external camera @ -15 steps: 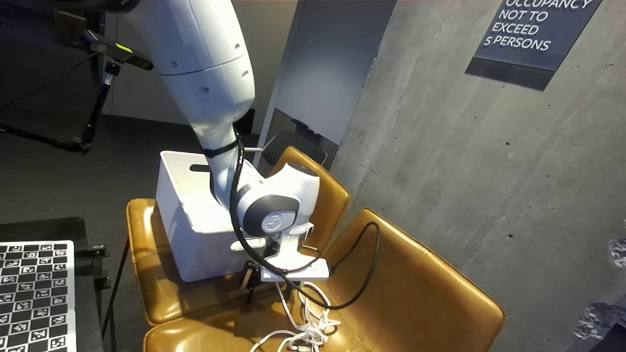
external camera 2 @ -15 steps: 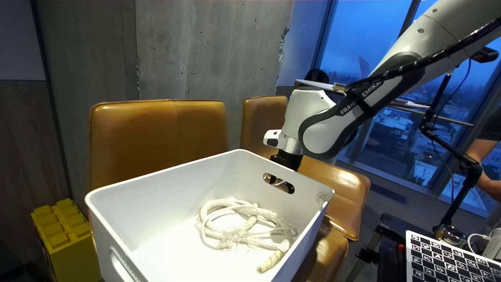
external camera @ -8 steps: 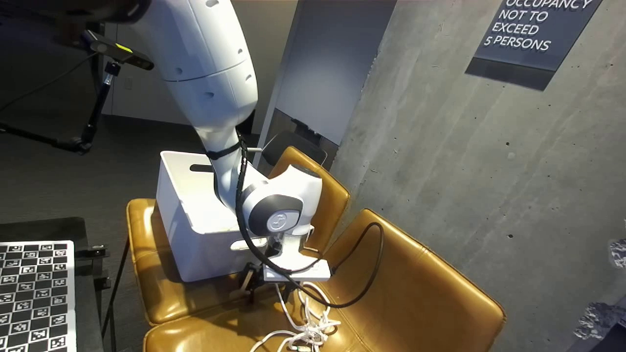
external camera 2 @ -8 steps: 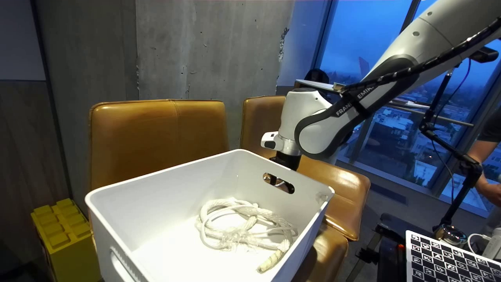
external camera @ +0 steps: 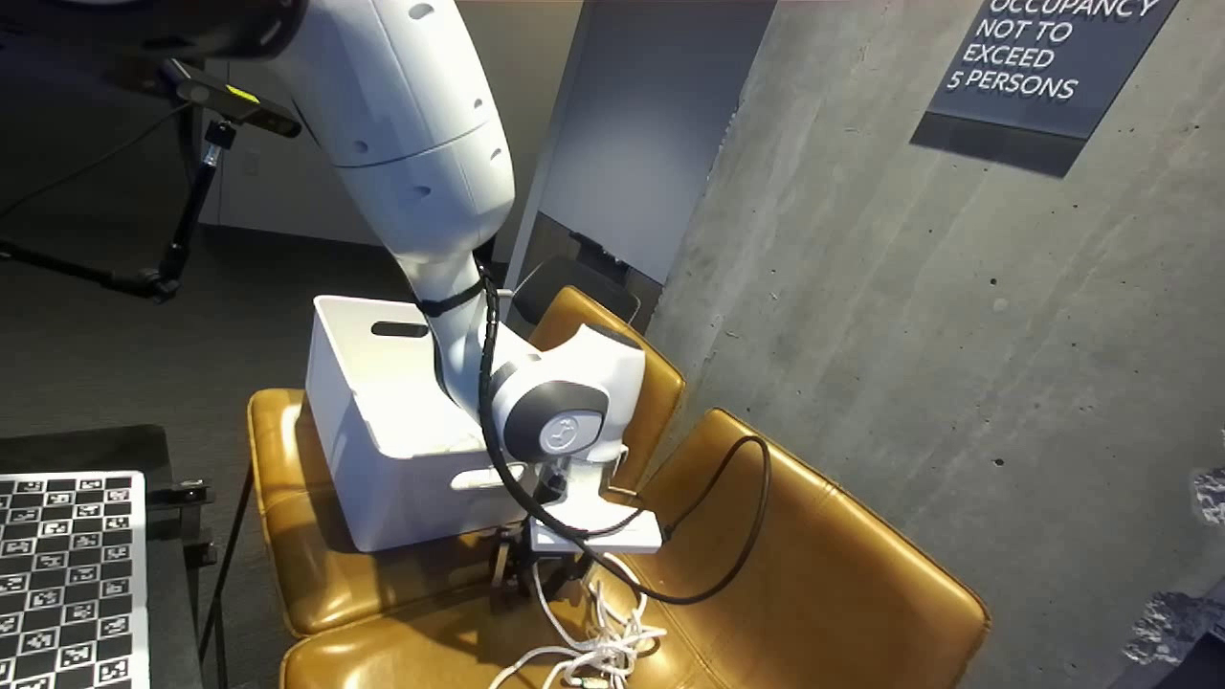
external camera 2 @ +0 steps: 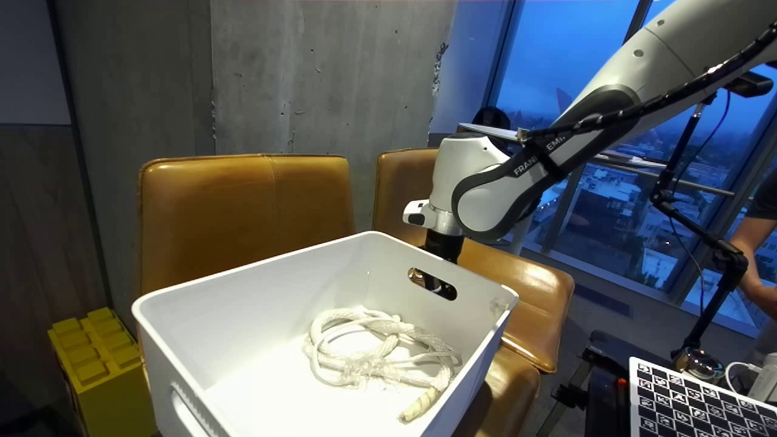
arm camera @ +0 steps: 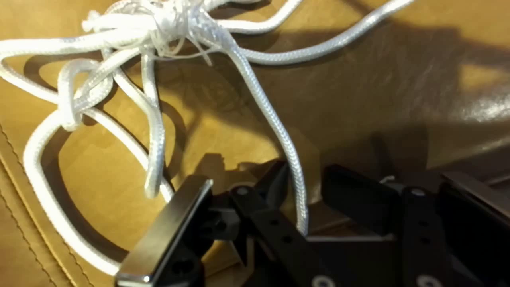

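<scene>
Pointing down over a tan chair (external camera: pixel 842 565), the hand (arm camera: pixel 305 171) has its jaws parted, the gap clearly wider than the single strand of white cord (arm camera: pixel 171 30) that runs down between them in the wrist view. That strand lies nearer the finger (arm camera: pixel 275 180) at that view's left; whether it touches is hard to tell, but nothing looks clamped. The rest of the cord sits tangled on the seat, bunched into a knot with loose loops spreading from it. Just beside the hand, on the neighbouring chair (external camera: pixel 287 517), stands a white bin (external camera 2: pixel 273 297), whose slotted end wall hides the hand's lower part in an exterior view. Inside the bin lies a coil of thicker white rope (external camera 2: pixel 388 347). A black cable (external camera: pixel 487 383) runs down the arm (external camera: pixel 440 182) and loops out in front of the tan chair's backrest. Behind both chairs rises a concrete wall (external camera: pixel 909 364). Well apart from the hand are a checkered board (external camera: pixel 67 584), a camera (external camera: pixel 234 100) on a jointed stand, a yellow studded block (external camera 2: pixel 100 370) near the bin, and a person's arm (external camera 2: pixel 753 267) at the edge of an exterior view.
</scene>
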Available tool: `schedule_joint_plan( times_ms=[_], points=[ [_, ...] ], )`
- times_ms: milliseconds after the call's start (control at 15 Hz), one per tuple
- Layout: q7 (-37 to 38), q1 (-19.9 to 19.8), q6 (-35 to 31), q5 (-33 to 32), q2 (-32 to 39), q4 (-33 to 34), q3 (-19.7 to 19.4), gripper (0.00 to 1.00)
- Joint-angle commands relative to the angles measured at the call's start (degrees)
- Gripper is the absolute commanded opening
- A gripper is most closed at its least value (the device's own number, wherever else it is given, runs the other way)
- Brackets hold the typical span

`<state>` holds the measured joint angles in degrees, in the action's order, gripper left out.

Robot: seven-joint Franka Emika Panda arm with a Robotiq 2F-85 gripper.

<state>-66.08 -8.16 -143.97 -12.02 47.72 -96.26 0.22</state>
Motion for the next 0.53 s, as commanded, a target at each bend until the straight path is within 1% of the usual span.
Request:
schedule_joint_plan(
  times_ms=[0, 267, 467],
  points=[
    [1.96, 0.5, 1.07, -1.82, 2.28, 1.01, -1.5, 0.01],
    [2.59, 0.23, 0.87, -2.29, 2.86, 0.56, -2.55, 0.0],
    [3.65, 0.07, 1.38, -2.42, 1.0, -1.14, -3.21, 0.0]
  ],
)
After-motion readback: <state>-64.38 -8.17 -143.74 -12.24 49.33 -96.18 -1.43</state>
